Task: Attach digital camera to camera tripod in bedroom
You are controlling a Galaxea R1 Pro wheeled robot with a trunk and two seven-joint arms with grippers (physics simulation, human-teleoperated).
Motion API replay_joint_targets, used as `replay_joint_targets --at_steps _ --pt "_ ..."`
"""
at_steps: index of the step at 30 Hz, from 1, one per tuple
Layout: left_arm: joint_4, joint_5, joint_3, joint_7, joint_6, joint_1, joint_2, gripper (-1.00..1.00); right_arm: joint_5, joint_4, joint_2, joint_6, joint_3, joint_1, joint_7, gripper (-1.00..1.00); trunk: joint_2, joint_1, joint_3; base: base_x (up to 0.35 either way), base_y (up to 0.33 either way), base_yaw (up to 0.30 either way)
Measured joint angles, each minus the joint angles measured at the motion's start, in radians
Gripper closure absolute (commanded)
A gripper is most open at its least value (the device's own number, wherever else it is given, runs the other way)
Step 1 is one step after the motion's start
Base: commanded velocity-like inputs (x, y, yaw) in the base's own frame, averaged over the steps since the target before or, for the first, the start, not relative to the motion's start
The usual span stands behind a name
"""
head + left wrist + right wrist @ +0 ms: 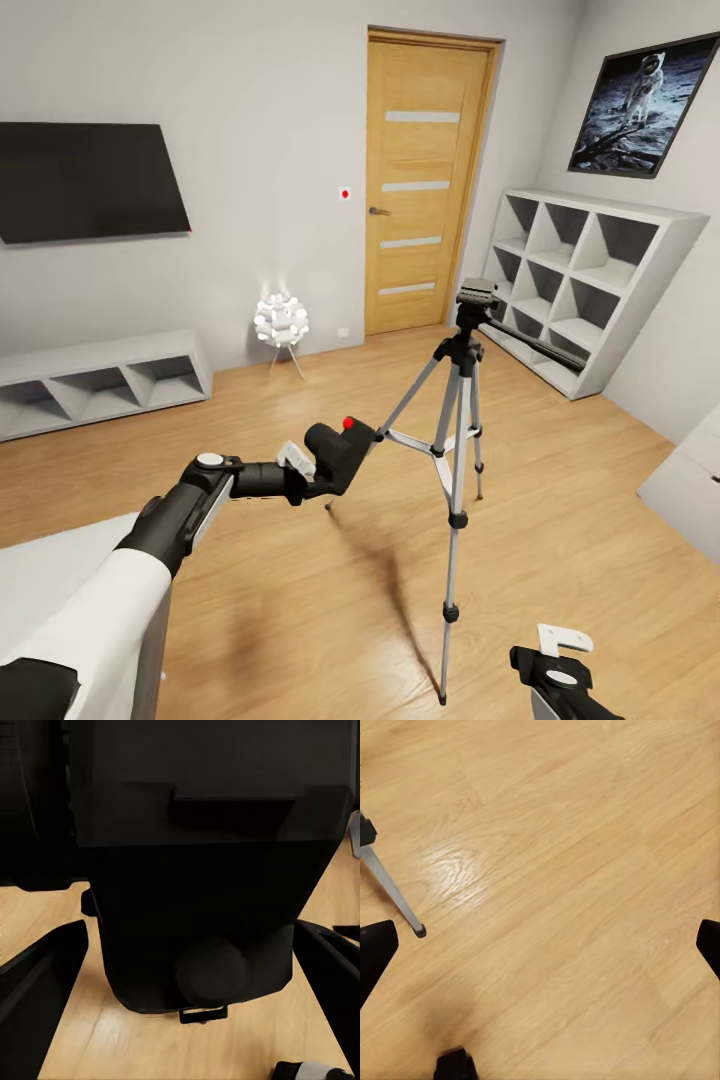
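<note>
Two arms: your left gripper (318,470) was clamped on the camera (338,452), held out low and left of the tripod (457,440); your right gripper (540,937) hung spread over bare floor (585,870), holding nothing.
Camera: it sat well below the tripod head (477,297) and nearer to you, red button (348,422) up. In the left wrist view its black body (202,870) lay between the fingers (37,975).
Tripod: it stood upright mid-room, legs splayed, pan handle (535,342) pointing right toward the shelf (590,280). One foot (419,931) showed near your right gripper.
Risk, leg strike: the camera was close to the near-left leg (405,405); raising it straight toward the head could have clipped that leg and tipped the stand.
Risk, grip: the hold looked to be on one end of the body, so you might have let it twist or slip during the lift.
Risk, misalignment: coming down off-centre on the plate could have pushed the head sideways rather than seating the camera.
Risk, right arm: a careless sweep could have knocked that foot.
</note>
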Motion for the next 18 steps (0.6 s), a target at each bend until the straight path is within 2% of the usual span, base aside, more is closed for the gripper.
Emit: replay_joint_targets --at_steps 3,10,18 --pt "-0.072 0.003 0.001 -0.025 0.031 0.0 0.006 1.0 0.0 0.0 0.002 0.0 0.0 0.0 0.0 -1.0 0.0 0.0 0.0 0.0 0.0 -0.001" --pt "-0.157 0.003 0.002 -0.087 0.12 -0.01 0.01 1.0 0.001 0.001 0.004 0.0 0.0 0.0 0.001 -1.0 0.0 0.0 0.0 0.0 0.0 0.0" --pt "-0.194 0.005 0.002 -0.131 0.214 -0.099 0.01 1.0 0.001 0.001 0.006 0.0 0.0 0.0 0.001 -1.0 0.0 0.0 0.0 0.0 0.0 0.0"
